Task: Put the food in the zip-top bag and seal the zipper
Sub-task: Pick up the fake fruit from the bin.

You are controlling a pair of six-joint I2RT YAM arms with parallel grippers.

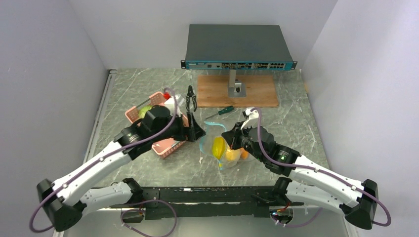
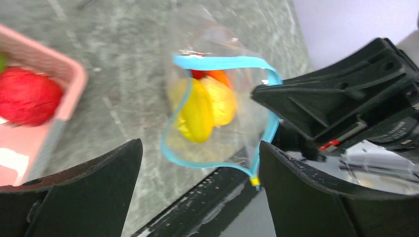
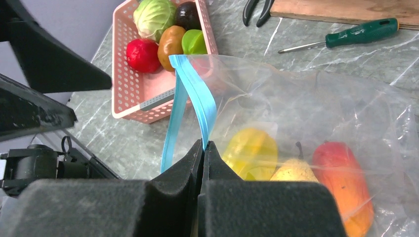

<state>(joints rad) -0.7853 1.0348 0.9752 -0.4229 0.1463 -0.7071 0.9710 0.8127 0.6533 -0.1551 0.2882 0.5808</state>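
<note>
Zip-top bag (image 1: 225, 150) lies mid-table between the arms, mouth facing left, with yellow and orange food inside. Right gripper (image 3: 203, 148) is clamped on the zipper (image 3: 197, 98). The strip runs from it toward the pink basket (image 3: 148, 106), gaping in a loop. Left gripper (image 2: 197, 148) is spread and empty, facing that loop, likely the nearer arm for the free end.

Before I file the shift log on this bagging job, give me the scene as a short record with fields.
zip-top bag: mouth gaping open
zipper: unsealed, pinched by right tool
in bag: yellow piece, pear, orange-red piece
pink basket: beside bag, several foods inside
left tool: open, empty, facing bag mouth
right tool: shut on zipper
</note>
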